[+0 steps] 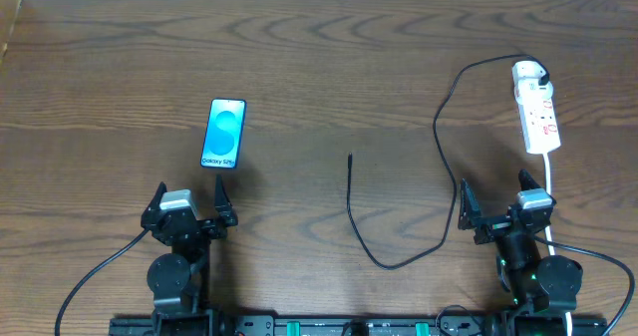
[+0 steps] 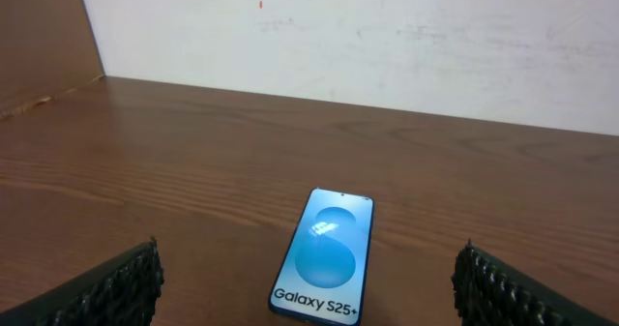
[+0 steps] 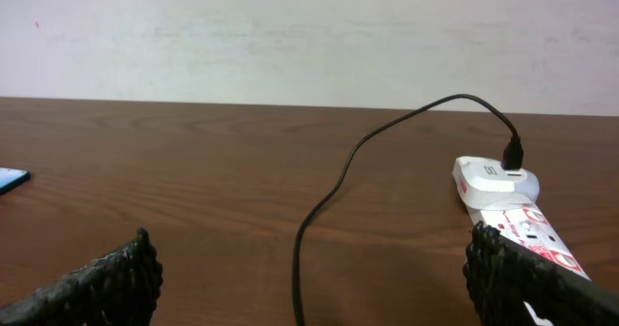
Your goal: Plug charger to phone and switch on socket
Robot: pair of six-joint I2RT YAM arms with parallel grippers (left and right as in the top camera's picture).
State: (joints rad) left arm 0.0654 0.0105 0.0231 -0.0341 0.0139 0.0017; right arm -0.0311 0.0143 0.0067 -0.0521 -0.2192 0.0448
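The phone point(image 1: 224, 134) lies face up on the left of the table, its blue screen reading "Galaxy S25+"; the left wrist view has the phone point(image 2: 325, 256) just ahead, between the finger pads. My left gripper point(image 1: 189, 196) stands open below it, empty. The charger point(image 1: 439, 147), a thin black cable, loops from the socket point(image 1: 536, 109) at the far right down to a free plug tip point(image 1: 350, 158) mid-table. My right gripper point(image 1: 498, 194) is open and empty, just below the socket point(image 3: 513, 205), with the charger cable point(image 3: 319, 210) running between its fingers' line of sight.
The wooden table point(image 1: 319, 57) ends at a white wall at the back. A white cord point(image 1: 551, 191) runs from the power strip down past the right arm. A raised wooden side panel point(image 2: 44, 36) borders the far left.
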